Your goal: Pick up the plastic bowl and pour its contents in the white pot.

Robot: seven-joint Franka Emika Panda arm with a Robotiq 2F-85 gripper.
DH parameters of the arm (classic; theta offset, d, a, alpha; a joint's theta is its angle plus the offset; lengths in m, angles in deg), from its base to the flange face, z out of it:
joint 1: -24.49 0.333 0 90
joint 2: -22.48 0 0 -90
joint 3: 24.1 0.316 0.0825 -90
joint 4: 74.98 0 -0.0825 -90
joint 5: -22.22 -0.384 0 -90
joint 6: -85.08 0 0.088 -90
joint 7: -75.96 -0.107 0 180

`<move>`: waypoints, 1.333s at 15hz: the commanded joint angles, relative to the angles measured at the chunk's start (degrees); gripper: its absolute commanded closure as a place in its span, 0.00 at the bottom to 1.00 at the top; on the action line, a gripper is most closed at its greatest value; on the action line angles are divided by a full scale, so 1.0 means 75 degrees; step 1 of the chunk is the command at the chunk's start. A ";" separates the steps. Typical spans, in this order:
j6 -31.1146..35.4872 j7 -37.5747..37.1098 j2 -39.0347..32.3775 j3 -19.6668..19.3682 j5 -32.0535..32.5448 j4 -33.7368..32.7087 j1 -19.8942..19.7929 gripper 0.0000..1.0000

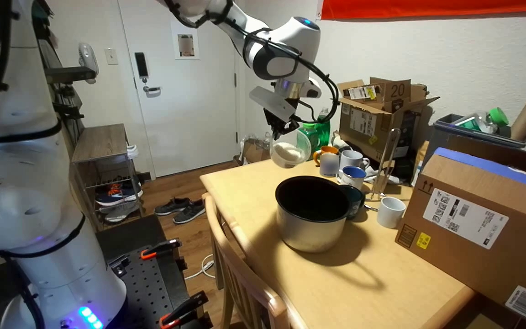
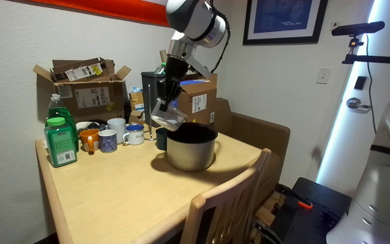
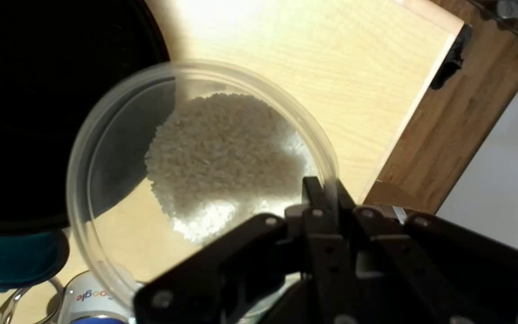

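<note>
"Below the gripper, what hung?"
"The plastic bowl, clamped by its rim (it tilted, white grains inside)."
"And the white pot?"
"It stood on the worktop, below the gripper, to one side."

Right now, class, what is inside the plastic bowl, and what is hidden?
White, rice-like grains lie in the plastic bowl. In the wrist view, the heap hides the bottom beneath it and the pincer covers the bowl's lower right.

textured white wall | brown wood-plank floor | white door, closed | pale wooden table | slatted wooden chair | brown upholstered seat
</note>
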 commanded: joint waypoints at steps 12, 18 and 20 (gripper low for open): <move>-0.0021 0.1297 -0.0009 -0.0182 -0.1786 0.0616 -0.0278 0.93; -0.0417 0.1567 -0.0105 -0.0205 -0.2119 0.0290 -0.0413 0.98; -0.0605 0.1845 -0.0065 -0.0247 -0.2408 0.0254 -0.0498 0.98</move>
